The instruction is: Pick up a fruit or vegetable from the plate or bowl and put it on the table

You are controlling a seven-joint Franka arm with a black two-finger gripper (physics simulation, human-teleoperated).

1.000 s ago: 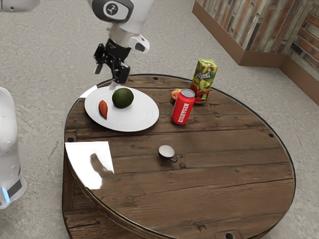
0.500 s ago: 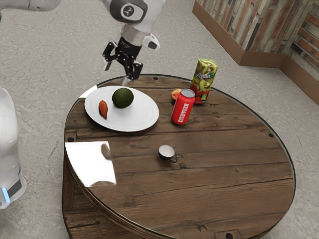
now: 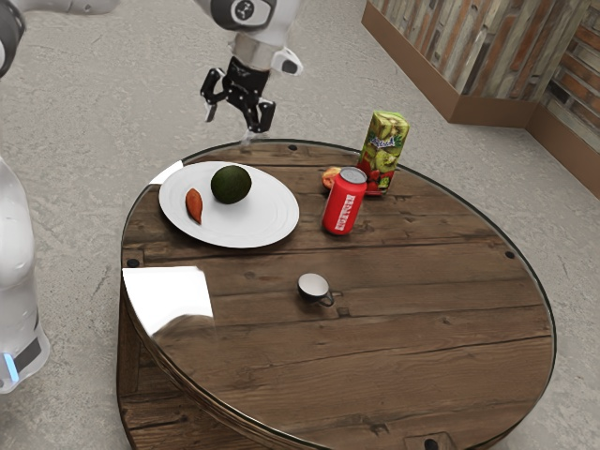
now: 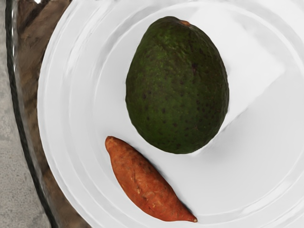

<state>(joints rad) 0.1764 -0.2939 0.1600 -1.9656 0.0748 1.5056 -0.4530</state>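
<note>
One avocado and one sweet potato lay on the plate below your jaws, spread wide, empty.

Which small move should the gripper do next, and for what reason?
I would ease the gripper down toward the avocado, fingers apart. It hovers open and empty above the table, and the avocado lies on the plate, with a visible gap between it and the sweet potato, so it seems the likelier first grasp.
</note>
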